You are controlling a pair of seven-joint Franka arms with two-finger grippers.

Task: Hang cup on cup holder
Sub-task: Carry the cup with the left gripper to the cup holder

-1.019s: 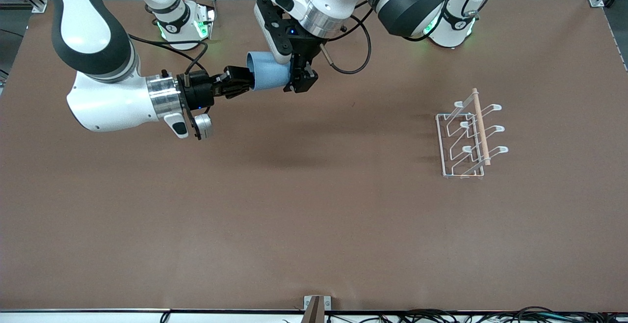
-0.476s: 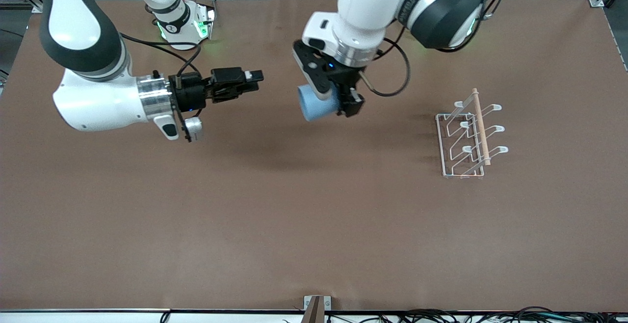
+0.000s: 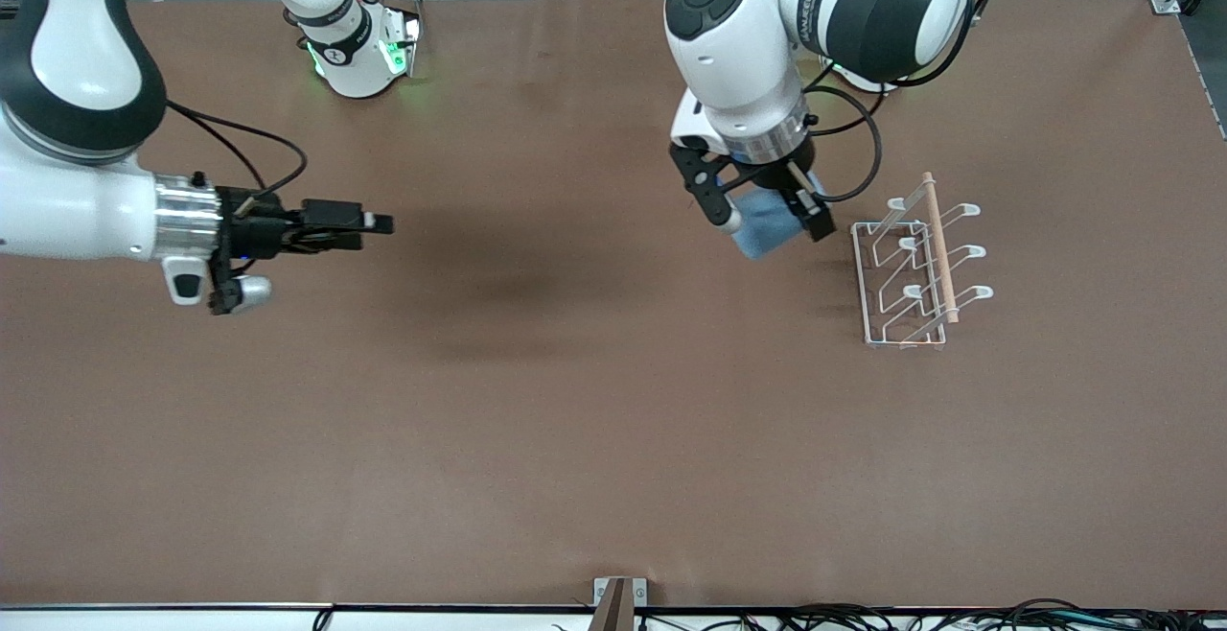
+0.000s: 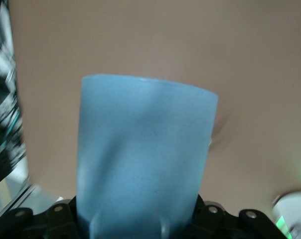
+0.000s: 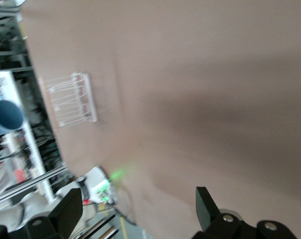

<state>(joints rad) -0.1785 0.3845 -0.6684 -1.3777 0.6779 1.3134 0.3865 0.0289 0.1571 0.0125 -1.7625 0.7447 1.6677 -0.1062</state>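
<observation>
Left gripper clamped on cup, airborne just beside cup holder, right of frame centre.

From my console: the left fingers pinch a smooth, matte light blue tumbler, its plain cylindrical wall filling the left wrist view. Half a second ago I had it over the middle of the table; it has since travelled toward the rack at the left arm's end. The holder is white wire, rectangular base, looped prongs angled upward, pale wooden rod along the top. Right gripper, fingers parted and holding nothing, has drawn back to the frame's left over bare brown table, matte and flat.
</observation>
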